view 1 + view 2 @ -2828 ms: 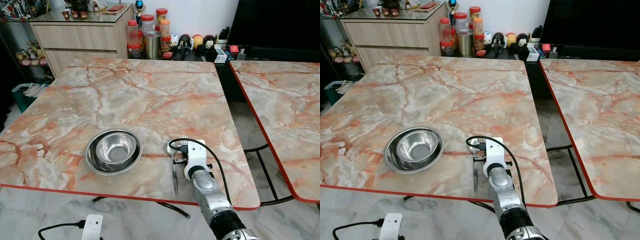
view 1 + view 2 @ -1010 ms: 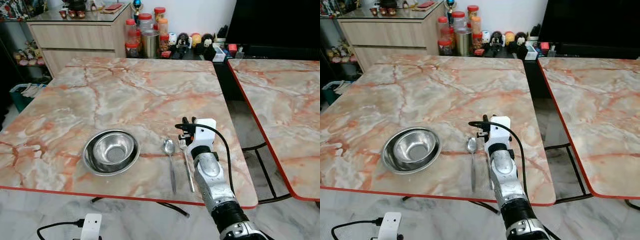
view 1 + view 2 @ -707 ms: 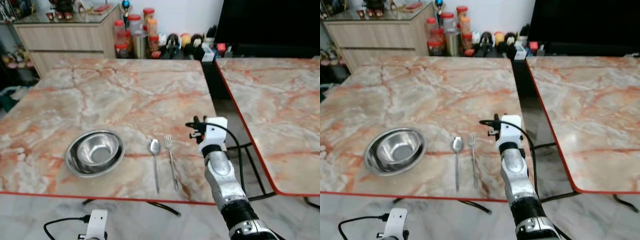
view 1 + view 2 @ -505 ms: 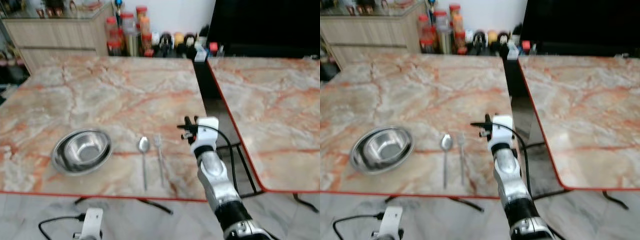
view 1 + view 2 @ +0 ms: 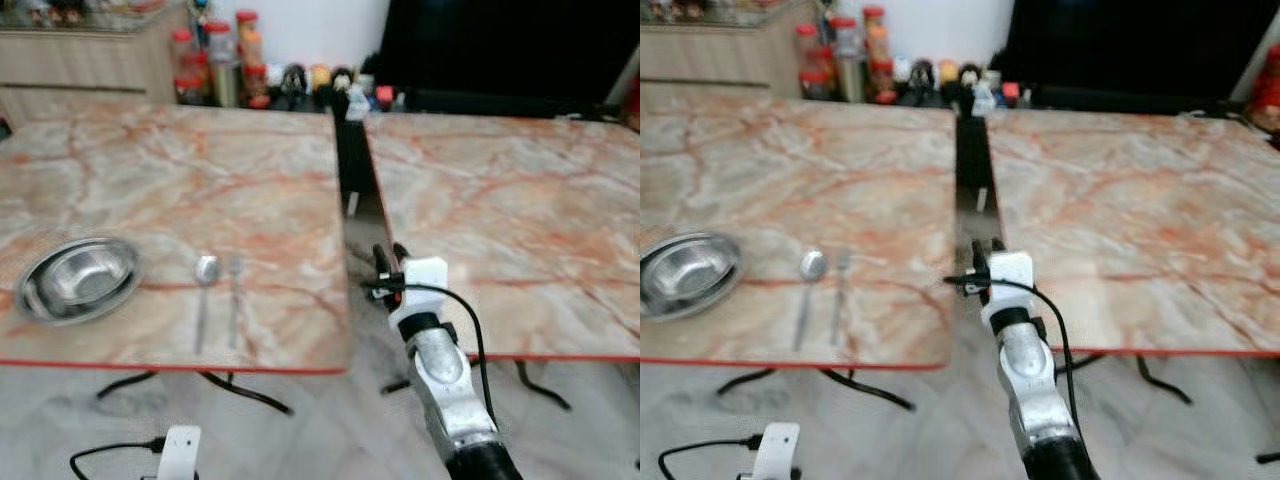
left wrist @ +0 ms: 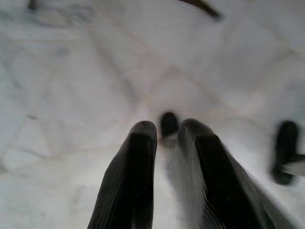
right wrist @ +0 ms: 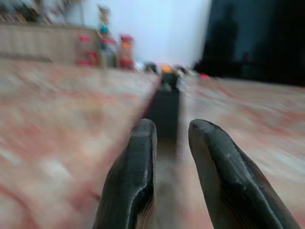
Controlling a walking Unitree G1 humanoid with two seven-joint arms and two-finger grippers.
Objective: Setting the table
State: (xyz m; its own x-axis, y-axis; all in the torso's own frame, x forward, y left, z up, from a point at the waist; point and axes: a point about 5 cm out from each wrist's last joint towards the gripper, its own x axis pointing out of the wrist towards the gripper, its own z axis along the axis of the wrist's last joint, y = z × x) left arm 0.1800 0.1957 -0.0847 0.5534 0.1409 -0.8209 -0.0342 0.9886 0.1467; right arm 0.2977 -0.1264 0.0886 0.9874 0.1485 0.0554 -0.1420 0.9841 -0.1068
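Observation:
A steel bowl [image 5: 75, 278] sits near the front edge of the left marble table [image 5: 200, 160]. Right of it lie a spoon [image 5: 204, 290] and a fork [image 5: 234, 295], side by side, handles toward me. My right gripper [image 5: 388, 256] hovers off the table's right corner, over the gap between the two tables. In the right wrist view its fingers [image 7: 140, 157] stand slightly apart with nothing between them. My left gripper [image 6: 167, 128] hangs over the pale floor, its fingers narrowly apart and empty. The picture is blurred.
A second marble table [image 5: 500, 190] stands to the right across a narrow dark gap [image 5: 350, 185]. Jars and small figures [image 5: 215, 65] line the back by a wooden cabinet. The white camera housing of my left gripper, with a black cable [image 5: 182, 450], is above the floor in front.
The whole view has swung right, so the bowl, spoon and fork now sit at the left. My right gripper has come off the tabletop and now hangs over the gap.

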